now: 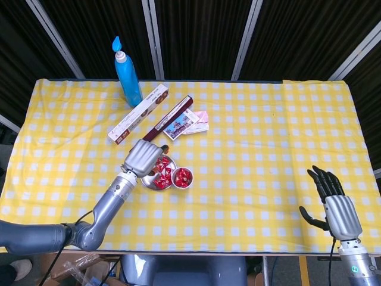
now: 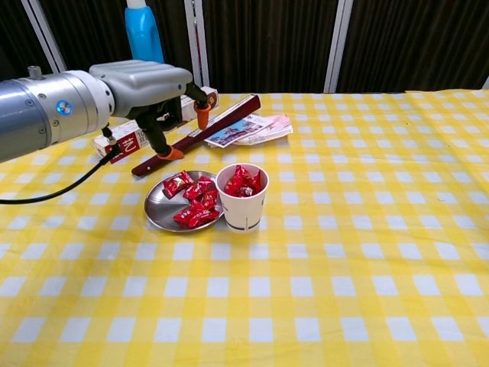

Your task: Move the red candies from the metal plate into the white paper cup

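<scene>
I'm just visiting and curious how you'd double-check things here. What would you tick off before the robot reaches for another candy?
1. Left hand holds nothing, fingers apart: ok.
2. Left hand above the metal plate, not touching it: ok.
3. Red candies remain on the plate: ok.
4. White paper cup upright beside the plate: ok.
5. Room left in the cup, candies heaped to its rim: cannot tell.
6. Right hand far from the plate, open: ok.
</scene>
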`<state>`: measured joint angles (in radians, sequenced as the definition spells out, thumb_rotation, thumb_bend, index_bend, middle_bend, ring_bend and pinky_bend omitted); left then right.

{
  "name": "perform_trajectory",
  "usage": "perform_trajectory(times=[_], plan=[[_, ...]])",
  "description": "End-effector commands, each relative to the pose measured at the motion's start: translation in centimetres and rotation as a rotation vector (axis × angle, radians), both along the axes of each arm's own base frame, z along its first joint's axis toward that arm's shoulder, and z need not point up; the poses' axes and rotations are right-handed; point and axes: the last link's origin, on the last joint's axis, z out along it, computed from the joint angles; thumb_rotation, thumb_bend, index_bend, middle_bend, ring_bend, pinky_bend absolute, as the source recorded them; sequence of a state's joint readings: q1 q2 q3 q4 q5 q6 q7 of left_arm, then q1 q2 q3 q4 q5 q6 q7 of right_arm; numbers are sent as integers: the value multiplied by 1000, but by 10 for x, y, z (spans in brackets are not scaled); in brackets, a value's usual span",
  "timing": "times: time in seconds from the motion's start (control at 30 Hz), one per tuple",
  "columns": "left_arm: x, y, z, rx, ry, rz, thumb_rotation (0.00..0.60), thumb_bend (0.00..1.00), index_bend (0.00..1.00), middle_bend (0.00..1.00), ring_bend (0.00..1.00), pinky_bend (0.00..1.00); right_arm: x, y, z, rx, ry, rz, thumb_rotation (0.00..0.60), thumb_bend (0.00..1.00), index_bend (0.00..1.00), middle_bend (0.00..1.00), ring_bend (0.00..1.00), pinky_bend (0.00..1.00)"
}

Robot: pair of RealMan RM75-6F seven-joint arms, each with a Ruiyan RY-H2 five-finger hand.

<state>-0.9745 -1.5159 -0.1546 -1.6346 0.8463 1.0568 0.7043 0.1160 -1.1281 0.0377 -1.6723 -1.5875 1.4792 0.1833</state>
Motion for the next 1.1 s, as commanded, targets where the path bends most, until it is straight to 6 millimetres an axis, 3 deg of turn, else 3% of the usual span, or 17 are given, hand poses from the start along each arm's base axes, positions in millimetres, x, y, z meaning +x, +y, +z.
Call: perform_trajectory(times=[0.03,0.47,0.83,1.1], plan=[[-18,2,-3,-10,68,42,600,269,386,883,940,987,0,0,0,-1,1,0,600,388,0,0,0,0],[-40,-12,-44,-92,193,74,600,269,409,889,945,987,0,0,1,-2,-2,-1,600,388,0,0,0,0],[-33,-13,-60,-103,180,66,600,269,370,886,945,987,0,0,1,-3,-7,0,600,388,0,0,0,0],[-27,-14,-67,-117,161,48,600,272,404,887,945,987,0,0,1,1,-8,-1,600,388,0,0,0,0]])
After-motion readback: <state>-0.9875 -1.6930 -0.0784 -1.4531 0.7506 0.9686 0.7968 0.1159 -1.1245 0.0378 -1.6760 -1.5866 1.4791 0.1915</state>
